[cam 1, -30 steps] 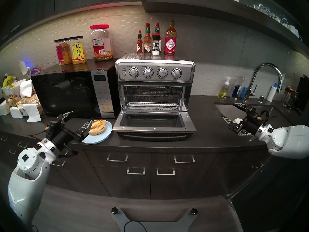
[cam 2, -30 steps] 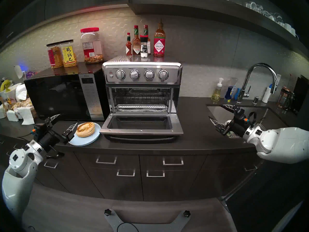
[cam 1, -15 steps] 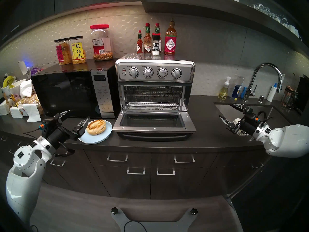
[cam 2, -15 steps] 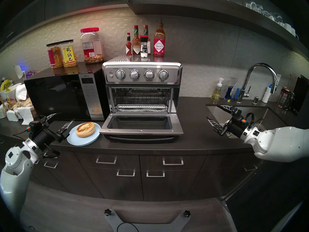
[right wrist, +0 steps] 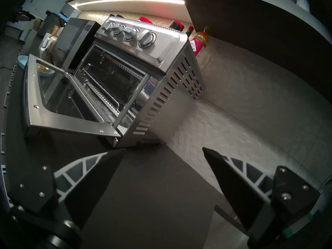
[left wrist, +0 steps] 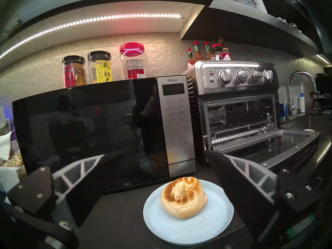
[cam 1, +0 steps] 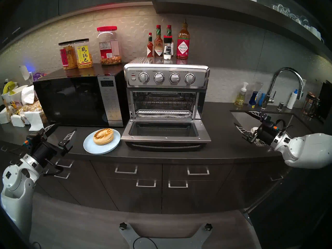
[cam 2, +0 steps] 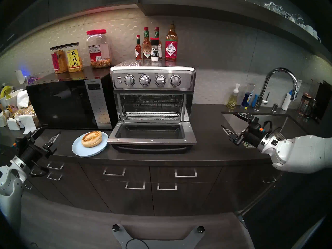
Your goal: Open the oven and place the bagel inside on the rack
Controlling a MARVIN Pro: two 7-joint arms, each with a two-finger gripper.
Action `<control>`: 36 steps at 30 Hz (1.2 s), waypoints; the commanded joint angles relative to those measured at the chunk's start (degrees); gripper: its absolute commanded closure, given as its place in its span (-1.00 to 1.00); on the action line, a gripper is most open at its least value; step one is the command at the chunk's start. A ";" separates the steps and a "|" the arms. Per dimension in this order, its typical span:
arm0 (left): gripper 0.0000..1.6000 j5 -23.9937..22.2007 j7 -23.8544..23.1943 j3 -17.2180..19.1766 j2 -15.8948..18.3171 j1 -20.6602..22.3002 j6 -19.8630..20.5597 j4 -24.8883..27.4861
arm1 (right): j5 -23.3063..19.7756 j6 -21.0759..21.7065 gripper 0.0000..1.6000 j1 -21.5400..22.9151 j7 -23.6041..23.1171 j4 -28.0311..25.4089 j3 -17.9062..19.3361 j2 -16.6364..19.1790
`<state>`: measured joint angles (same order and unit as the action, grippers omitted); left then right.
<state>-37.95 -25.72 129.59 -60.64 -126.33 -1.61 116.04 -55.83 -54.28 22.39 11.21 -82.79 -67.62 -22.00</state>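
Observation:
The stainless-steel oven (cam 1: pixel 167 78) stands mid-counter with its door (cam 1: pixel 125 133) dropped flat open. The wire rack (cam 1: pixel 163 103) sits inside, bare, above a foil-lined tray (cam 1: pixel 163 116). The bagel (cam 1: pixel 103 136) lies on a pale blue plate (cam 1: pixel 89 146) left of the door. My left gripper (cam 1: pixel 64 127) is open and empty, left of the plate and clear of it. The left wrist view shows the bagel (left wrist: pixel 184 196) ahead between the open fingers. My right gripper (cam 1: pixel 242 117) is open and empty over the sink's edge, right of the oven (right wrist: pixel 161 51).
A black microwave (cam 1: pixel 71 99) with snack jars on top stands left of the oven. Sauce bottles (cam 1: pixel 183 43) stand on the oven. Napkins and bagged bread (cam 1: pixel 30 108) crowd the far left. The sink (cam 1: pixel 251 117), faucet (cam 1: pixel 285 78) and soap bottles are at the right.
My left gripper has drawn back to the left, away from the plate and bagel, still open. The right gripper has stayed about where it was. The bagel and oven have not moved.

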 commanded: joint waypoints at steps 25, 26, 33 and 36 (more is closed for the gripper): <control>-1.00 5.00 4.88 0.58 -3.38 -1.73 3.06 3.32 | -0.38 -0.72 -1.00 0.34 0.11 0.36 0.84 -0.25; -1.00 5.01 4.87 0.58 -3.40 -1.72 3.06 3.32 | -0.38 -0.72 -1.00 0.34 0.11 0.36 0.84 -0.25; -1.00 5.04 4.77 0.60 -3.47 -1.64 3.10 3.31 | -0.39 -0.72 -1.00 0.33 0.10 0.37 0.85 -0.26; -1.00 5.07 4.69 0.62 -3.52 -1.59 3.13 3.30 | 0.41 -0.72 -1.00 0.53 -0.37 -0.10 0.81 -0.31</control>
<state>-32.80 -20.82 129.78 -64.38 -128.07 1.80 118.02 -56.04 -54.50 22.00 11.20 -82.50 -67.49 -22.30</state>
